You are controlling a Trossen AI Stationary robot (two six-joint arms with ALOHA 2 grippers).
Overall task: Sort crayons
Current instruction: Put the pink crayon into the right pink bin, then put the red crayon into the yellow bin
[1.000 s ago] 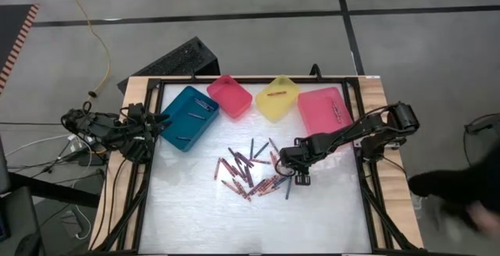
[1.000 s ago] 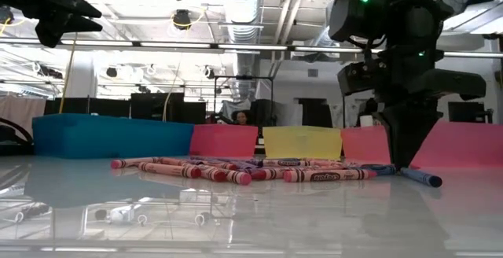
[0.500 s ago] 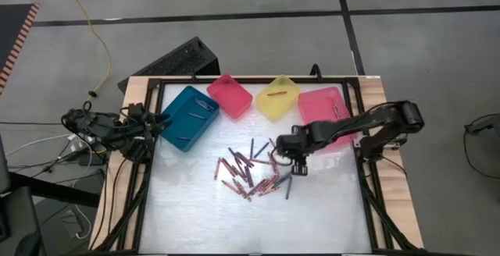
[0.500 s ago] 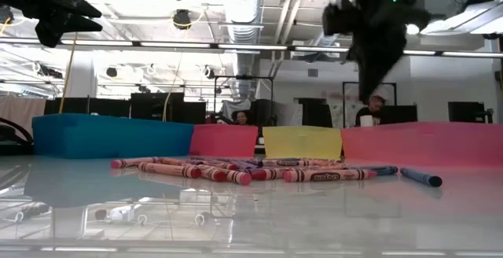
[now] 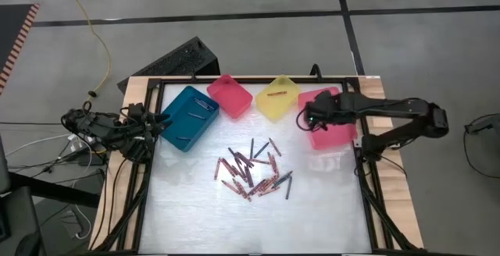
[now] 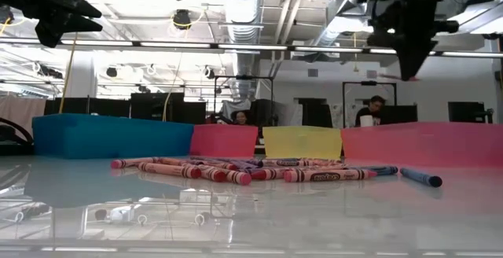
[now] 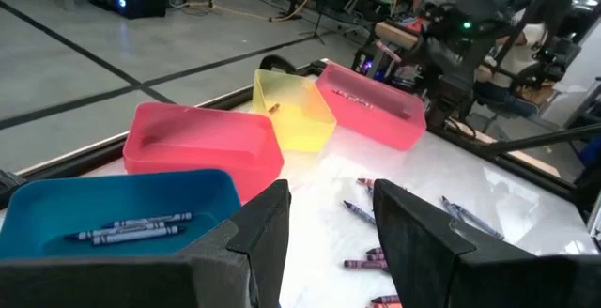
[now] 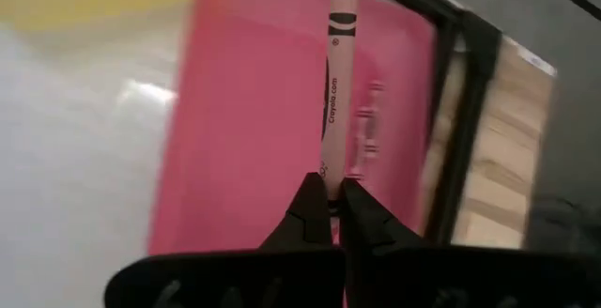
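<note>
Right hand [image 5: 306,118] hung over the large pink bin [image 5: 336,127], fingers pinched on a pink crayon [image 8: 336,83]. Left hand [image 7: 324,242] waited, parted, beside the teal bin [image 5: 187,117]. Loose crayons [image 5: 251,170] lay mid-surface [image 5: 195,217], near the yellow bin [image 5: 277,98].

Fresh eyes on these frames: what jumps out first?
The right gripper, shut on a pink crayon, hangs above the large pink bin at the table's right. Next, the loose pile of crayons mid-table, in front of the teal bin, small pink bin and yellow bin. The left gripper waits open beside the teal bin.
</note>
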